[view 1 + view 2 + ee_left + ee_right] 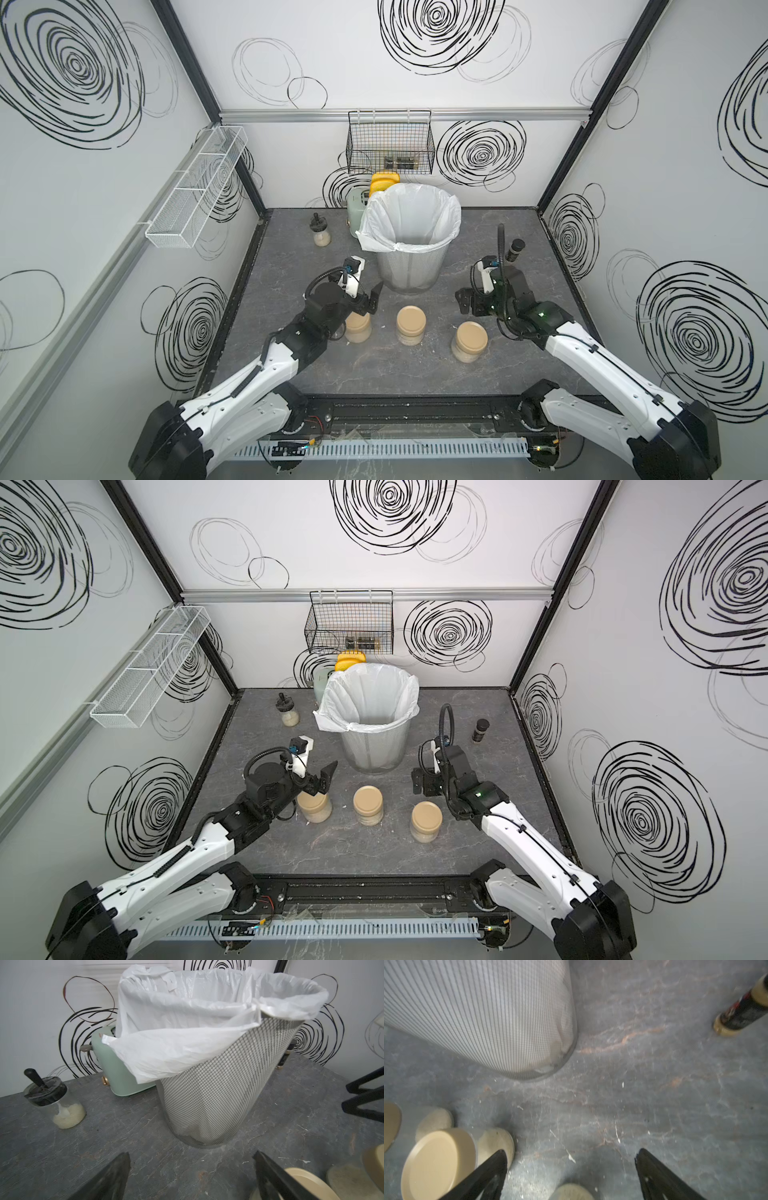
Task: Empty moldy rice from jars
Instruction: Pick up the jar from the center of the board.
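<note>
Three clear jars with tan lids stand in a row in front of the bin: the left jar [358,330], the middle jar [410,321] and the right jar [470,337]. Moldy rice [409,340] shows as a pale heap through their walls. My left gripper [371,300] hovers open just above and behind the left jar, partly covering it; only bare table lies between its fingers [118,1176]. Behind the right jar, my right gripper [462,302] hangs open and empty over the table, one finger [492,1172] overlapping a jar [438,1161] in the right wrist view.
A tall mesh bin [411,272] with a white liner stands at centre back, a mint toaster [356,203] behind it. A black-stoppered bottle [321,232] stands back left, a dark-capped shaker [515,249] back right. A wire basket [390,143] and a white mesh shelf [195,195] hang on the walls.
</note>
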Robot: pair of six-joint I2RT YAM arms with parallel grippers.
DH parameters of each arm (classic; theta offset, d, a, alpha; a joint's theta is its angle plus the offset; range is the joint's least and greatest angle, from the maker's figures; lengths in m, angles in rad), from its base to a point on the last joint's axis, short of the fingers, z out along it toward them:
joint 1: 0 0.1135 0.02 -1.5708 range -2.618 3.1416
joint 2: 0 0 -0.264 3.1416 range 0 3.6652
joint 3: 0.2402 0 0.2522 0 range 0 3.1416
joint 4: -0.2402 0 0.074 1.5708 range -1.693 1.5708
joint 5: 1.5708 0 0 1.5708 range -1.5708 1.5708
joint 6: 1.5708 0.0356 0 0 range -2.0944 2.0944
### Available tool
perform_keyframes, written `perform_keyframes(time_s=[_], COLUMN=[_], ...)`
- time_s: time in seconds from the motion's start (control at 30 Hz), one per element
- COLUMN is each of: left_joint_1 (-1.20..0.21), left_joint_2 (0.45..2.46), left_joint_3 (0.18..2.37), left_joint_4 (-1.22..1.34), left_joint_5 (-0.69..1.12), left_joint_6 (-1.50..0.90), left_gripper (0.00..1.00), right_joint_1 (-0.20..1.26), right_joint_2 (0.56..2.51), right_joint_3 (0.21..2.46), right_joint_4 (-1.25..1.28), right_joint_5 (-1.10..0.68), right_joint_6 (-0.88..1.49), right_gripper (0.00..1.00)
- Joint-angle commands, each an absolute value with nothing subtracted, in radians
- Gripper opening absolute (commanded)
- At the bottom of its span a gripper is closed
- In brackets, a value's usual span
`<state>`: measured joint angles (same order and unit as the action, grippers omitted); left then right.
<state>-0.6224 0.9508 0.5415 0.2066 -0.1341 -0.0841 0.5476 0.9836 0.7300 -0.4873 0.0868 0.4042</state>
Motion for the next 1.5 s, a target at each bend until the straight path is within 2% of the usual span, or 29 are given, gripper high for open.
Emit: perform_keyframes(time_s=[0.0,0.37,1.07,1.47], left_joint_1=[-0.662,-0.719,-0.753,-0.764], left_joint_2=[0.973,1.002,1.005,1.015], left_joint_3=[0.606,0.631,0.604,0.596], left_joint_4=[0.198,0.212,0.244,0.258], left_joint_5=[-0.124,-0.083,-0.058,-0.051], left_joint_6=[-0.088,-0.053,-0.061,-0.077], left_gripper=[0.96,0.96,0.96,0.96], right_joint_1=[0.584,0.713,0.815,0.816], right_joint_2=[0.977,1.045,1.210,1.237], right_joint_3=[0.755,0.802,0.813,0.844], right_joint_4=[-0.660,-0.799,-0.908,-0.913], right_joint_5=[0.088,0.068,0.115,0.149], right_joint_6=[0.472,0.538,0.593,0.595], right_gripper=[0.98,0.98,0.98,0.98])
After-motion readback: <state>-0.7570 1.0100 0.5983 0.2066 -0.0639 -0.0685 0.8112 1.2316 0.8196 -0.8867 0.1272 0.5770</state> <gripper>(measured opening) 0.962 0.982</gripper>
